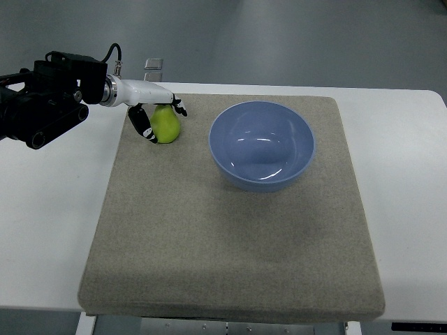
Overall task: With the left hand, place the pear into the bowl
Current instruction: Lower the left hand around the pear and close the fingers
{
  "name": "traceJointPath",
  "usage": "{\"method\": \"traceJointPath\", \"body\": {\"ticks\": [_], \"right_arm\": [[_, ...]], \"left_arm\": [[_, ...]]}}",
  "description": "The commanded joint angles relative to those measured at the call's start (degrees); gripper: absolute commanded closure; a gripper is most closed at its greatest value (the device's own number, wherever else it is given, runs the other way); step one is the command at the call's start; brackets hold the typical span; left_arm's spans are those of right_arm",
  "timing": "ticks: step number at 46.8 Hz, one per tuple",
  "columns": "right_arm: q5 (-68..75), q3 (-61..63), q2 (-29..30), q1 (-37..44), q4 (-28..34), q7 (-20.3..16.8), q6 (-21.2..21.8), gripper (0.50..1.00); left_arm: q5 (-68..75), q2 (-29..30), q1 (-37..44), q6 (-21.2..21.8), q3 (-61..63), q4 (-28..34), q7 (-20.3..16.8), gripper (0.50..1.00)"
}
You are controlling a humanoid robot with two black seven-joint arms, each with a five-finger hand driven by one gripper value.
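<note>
Left hand (159, 112) fingers curled around green pear (167, 125) on mat (230, 230), left of blue bowl (262, 145).

This looks like a robotics lab or test room, not a home or kitchen. A plain white worktop (49, 230) stands on a smooth, bare grey floor (279, 42), with nothing domestic around it. A square grey felt mat (230, 244) is laid flat on the worktop as a marked work area, and it carries only two things: a blue bowl (262, 145) and a green pear (166, 125), set out like test props. A black mechanical arm (42, 101) with exposed cabling comes in from the left edge, ending in a white-and-black robot hand (155, 108) at the pear.
</note>
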Motion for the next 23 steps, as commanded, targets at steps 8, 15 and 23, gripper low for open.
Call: {"method": "traceJointPath", "body": {"ticks": [8,15,23], "right_arm": [[0.0,0.0,0.0,0.0,0.0,0.0,0.01,0.574],[0.0,0.0,0.0,0.0,0.0,0.0,0.01,0.574],[0.0,0.0,0.0,0.0,0.0,0.0,-0.08,0.574]], "left_arm": [[-0.4,-0.09,0.1,0.0,0.0,0.17,0.0,0.677],[-0.58,-0.35,0.1,0.18,-0.09,1.32,0.18,0.769],[-0.58,-0.27,0.1,0.18,-0.09,1.32,0.27,0.872]]}}
